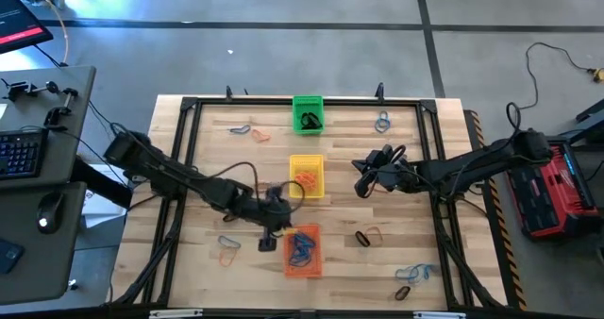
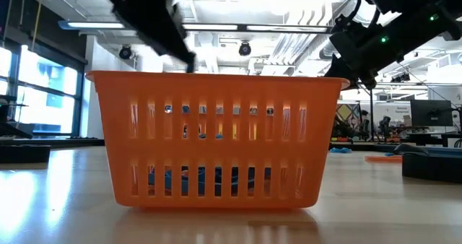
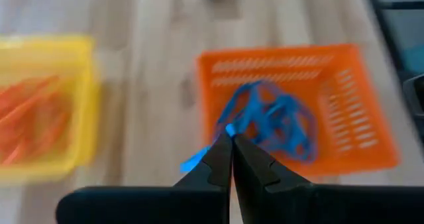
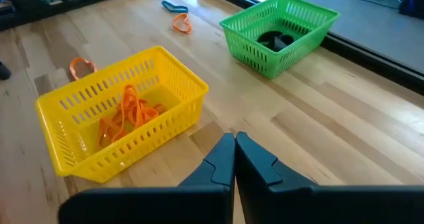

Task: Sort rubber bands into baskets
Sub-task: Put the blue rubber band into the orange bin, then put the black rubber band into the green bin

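Nearest the low camera stands the orange basket (image 2: 214, 139), with blue rubber bands (image 2: 189, 179) lying on its floor behind the slats. The left gripper (image 1: 274, 226) sits just beside this basket's left rim; its wrist view shows the fingers pressed together on a blue band (image 3: 196, 159) whose free end trails toward the basket's near edge, so this band is judged not yet delivered. In the middle of the table (image 1: 406, 234), the yellow basket (image 1: 306, 176) holds orange bands (image 4: 129, 114). The right gripper (image 1: 362, 182) waits just right of it, jaws together and holding nothing. Farthest off, the green basket (image 1: 308, 113) contains black bands (image 4: 278, 38). Sorting is judged partly complete: each basket carries one colour, yet loose bands remain near the far left corner (image 1: 249, 130), the far right (image 1: 382, 123), the near left (image 1: 227, 248), the centre right (image 1: 368, 236) and the near right corner (image 1: 413, 277). Only the high view shows these strays together; only the left wrist view shows the clamped band; the low view shows one basket only, and the right wrist view and the high view show the green basket's contents plainly
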